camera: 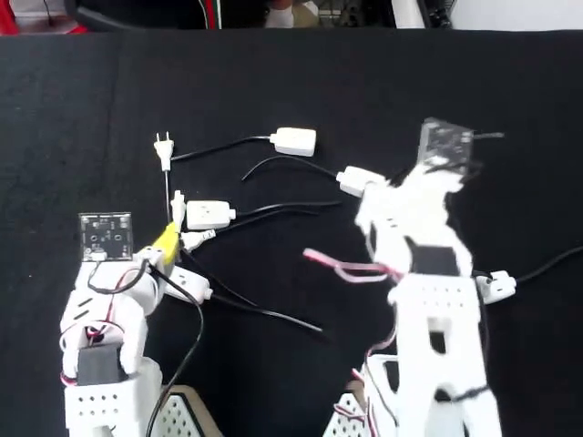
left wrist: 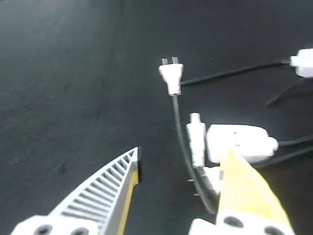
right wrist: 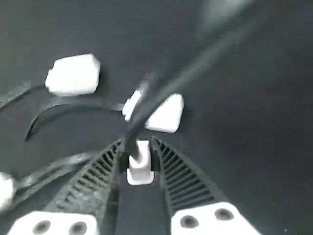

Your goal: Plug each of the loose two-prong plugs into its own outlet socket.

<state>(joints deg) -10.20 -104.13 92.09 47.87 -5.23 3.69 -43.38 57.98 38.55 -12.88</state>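
Left gripper spread wide; white plastic two-prong plug lies beyond it, white rectangular socket nearer, rightward.

No text, number, label or sign can be read. The circuit board at the lower left of the high view bears tiny pale marks, too small to make out. The outlet socket is blurred, with no legible print.
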